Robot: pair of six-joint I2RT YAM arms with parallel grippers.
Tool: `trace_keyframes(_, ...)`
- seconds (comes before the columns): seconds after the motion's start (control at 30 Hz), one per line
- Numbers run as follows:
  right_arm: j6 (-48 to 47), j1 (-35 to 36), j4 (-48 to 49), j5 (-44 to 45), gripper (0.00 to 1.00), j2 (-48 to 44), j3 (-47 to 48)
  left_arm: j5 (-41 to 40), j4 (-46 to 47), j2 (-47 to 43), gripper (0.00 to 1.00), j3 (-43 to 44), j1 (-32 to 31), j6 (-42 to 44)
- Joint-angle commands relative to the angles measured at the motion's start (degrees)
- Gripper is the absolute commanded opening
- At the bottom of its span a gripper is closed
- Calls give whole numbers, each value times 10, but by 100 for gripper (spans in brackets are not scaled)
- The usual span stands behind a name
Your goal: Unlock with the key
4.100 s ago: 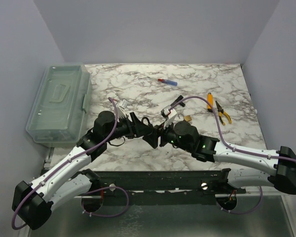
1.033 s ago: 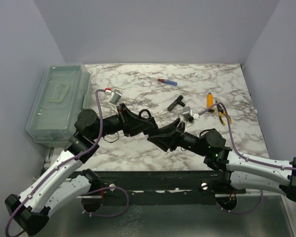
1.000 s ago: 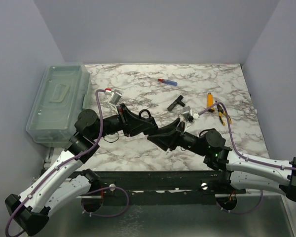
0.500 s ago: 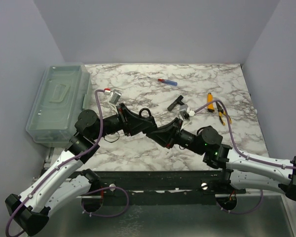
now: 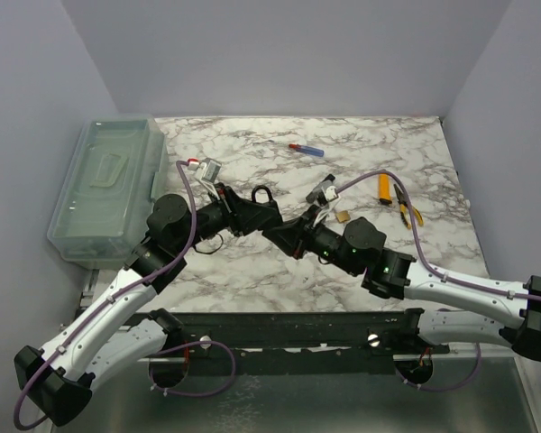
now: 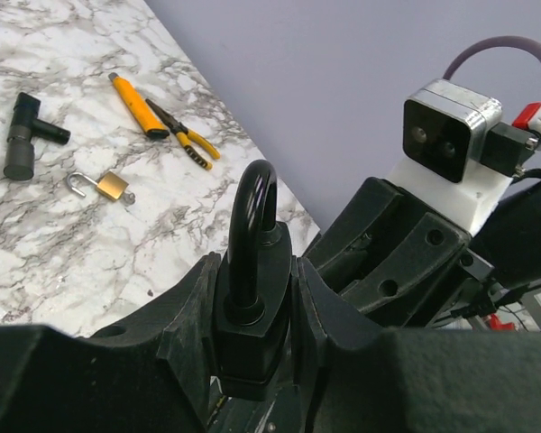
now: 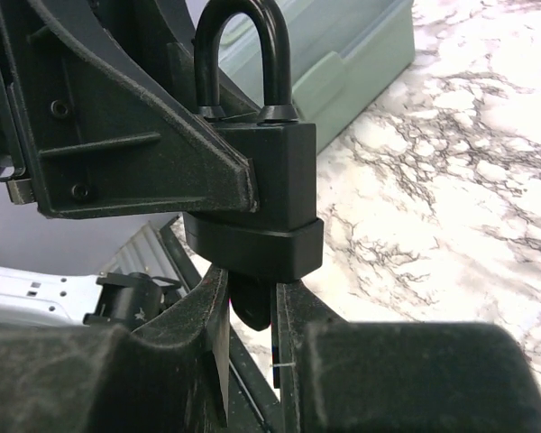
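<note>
A black padlock [image 5: 261,207] is held in the air over the table's middle, shackle up and both shackle legs in the body. My left gripper [image 5: 250,215] is shut on the padlock's body [image 6: 252,311], one finger on each flat side. In the right wrist view the padlock [image 7: 252,194] sits just above my right gripper [image 7: 251,311]. That gripper is shut on a black key head [image 7: 250,299], which stands right under the padlock's bottom; the blade is hidden. In the top view my right gripper [image 5: 285,236] meets the left one from the right.
A small brass padlock [image 5: 341,216] lies open on the marble behind my right wrist. An orange knife [image 5: 383,184], orange pliers [image 5: 402,202] and a blue-red pen [image 5: 307,150] lie farther back. A black T-shaped tool [image 6: 22,135] lies near them. A clear lidded box [image 5: 108,189] stands at the left edge.
My right arm has moved up, bringing the key from beside the padlock to right under its bottom. My left gripper has moved up with the padlock.
</note>
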Motion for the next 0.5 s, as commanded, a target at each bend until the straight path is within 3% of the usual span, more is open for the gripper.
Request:
trace_keyframes(0.0,-42,1,-27,74,1,23,37,-34,-34,5,0,2,-7,10)
trace_keyframes(0.2,-35,2,-56,97,1,43,66,-53,-41,7,0,4,-7,9)
trace_keyframes(0.27,-26,1,-80,105,22,45,77,-64,-45,6,0,7,-7,10)
trace_keyframes(0.33,-23,1,-92,104,55,37,76,-77,-48,4,0,10,-7,10)
trace_keyframes(0.37,-22,1,-95,105,66,29,72,-83,-48,3,0,12,-7,10)
trace_keyframes(0.4,-21,1,-97,105,73,20,65,-91,-58,1,0,13,-7,10)
trace_keyframes(0.47,-18,1,-106,107,76,0,58,-107,-65,-1,0,13,-7,7)
